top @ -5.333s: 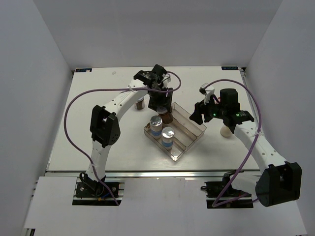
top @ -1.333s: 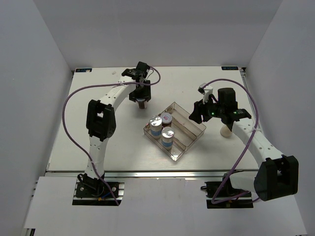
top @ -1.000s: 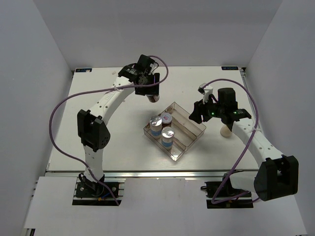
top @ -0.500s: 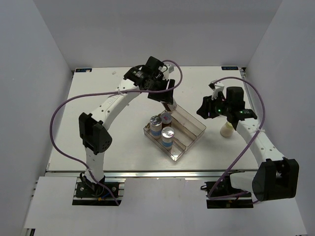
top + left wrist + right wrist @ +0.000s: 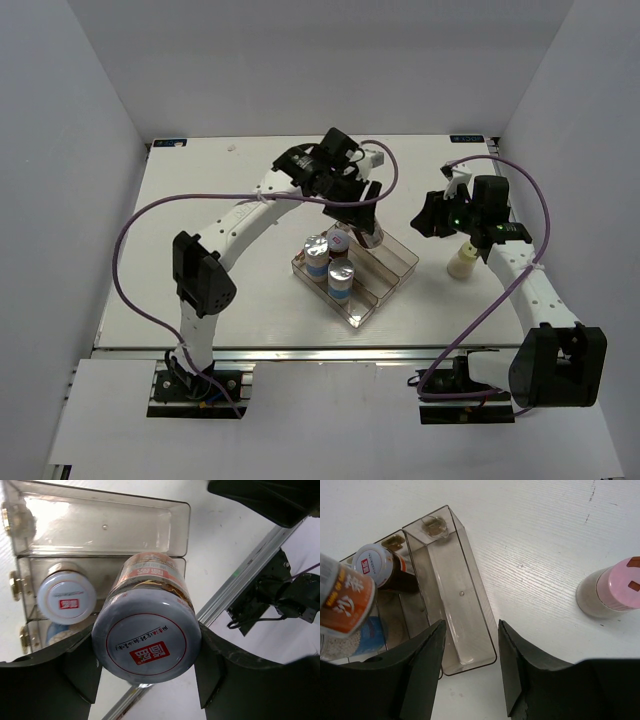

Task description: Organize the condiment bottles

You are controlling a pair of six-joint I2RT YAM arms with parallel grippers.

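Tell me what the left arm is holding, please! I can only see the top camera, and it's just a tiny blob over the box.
Observer: The left gripper grips a brown-filled jar. Its pale lid has a red mark.
Operator: Is there another one like it?
Observer: Yes, a matching jar stands in the middle compartment of the tray.
Operator: What has the other arm got?
Observer: Nothing. The right gripper is open, and its camera shows a pink-capped jar standing on the table, apart from the tray.
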